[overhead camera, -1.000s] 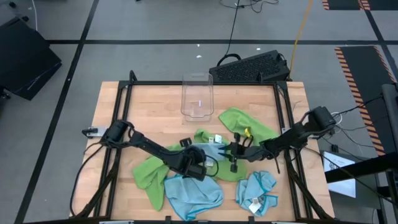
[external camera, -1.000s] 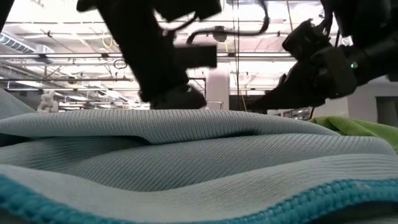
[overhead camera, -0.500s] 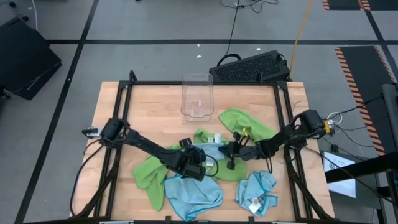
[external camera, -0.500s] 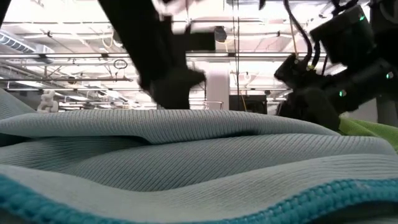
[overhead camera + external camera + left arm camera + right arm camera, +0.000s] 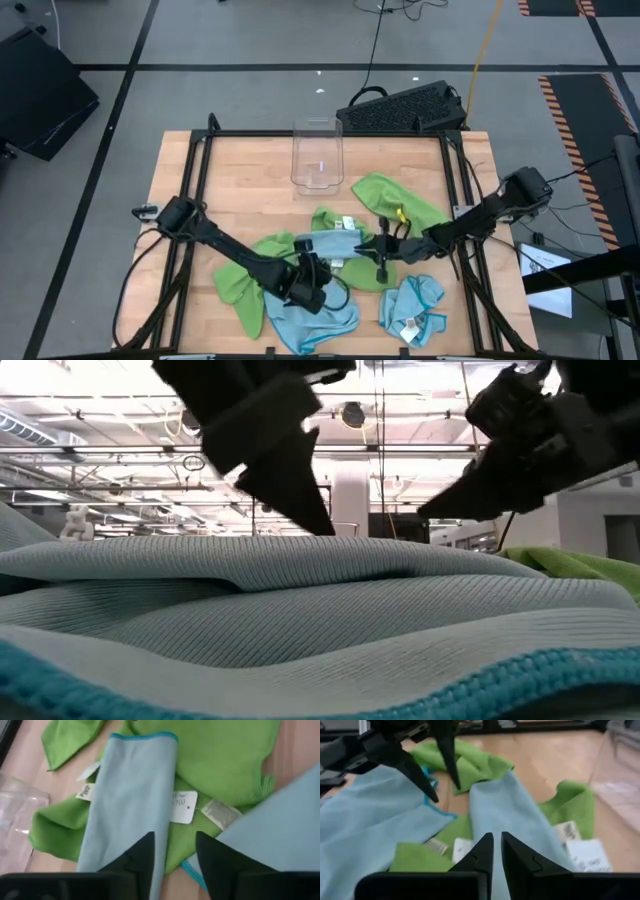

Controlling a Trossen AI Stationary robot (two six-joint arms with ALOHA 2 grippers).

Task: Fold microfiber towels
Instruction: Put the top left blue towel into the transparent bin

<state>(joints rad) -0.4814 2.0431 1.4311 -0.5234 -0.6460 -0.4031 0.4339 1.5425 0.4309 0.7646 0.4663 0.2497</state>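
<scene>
The left gripper (image 5: 312,290), fingers parted and empty, hangs over the folded blue towel (image 5: 320,243) lying mid-table on a green towel (image 5: 365,275). The right gripper (image 5: 380,252) sits beside that strip, fingers nearly together, gripping nothing. These cloths look light, soft and floppy; I'd pinch a hemmed corner. 2 more blue towels (image 5: 310,315) lie at the near edge. Wooden table (image 5: 250,180), clear bin (image 5: 317,155); open workshop beyond.

1. The table's near half is being crowded by microfiber towels (image 5: 300,270).
2. The middle is being blocked by the left gripper (image 5: 312,290) and right gripper (image 5: 380,247).
3. Bare wood (image 5: 250,175) is being left free beside the clear bin (image 5: 317,155), seemingly the far half's only obstacle besides a green towel.
</scene>
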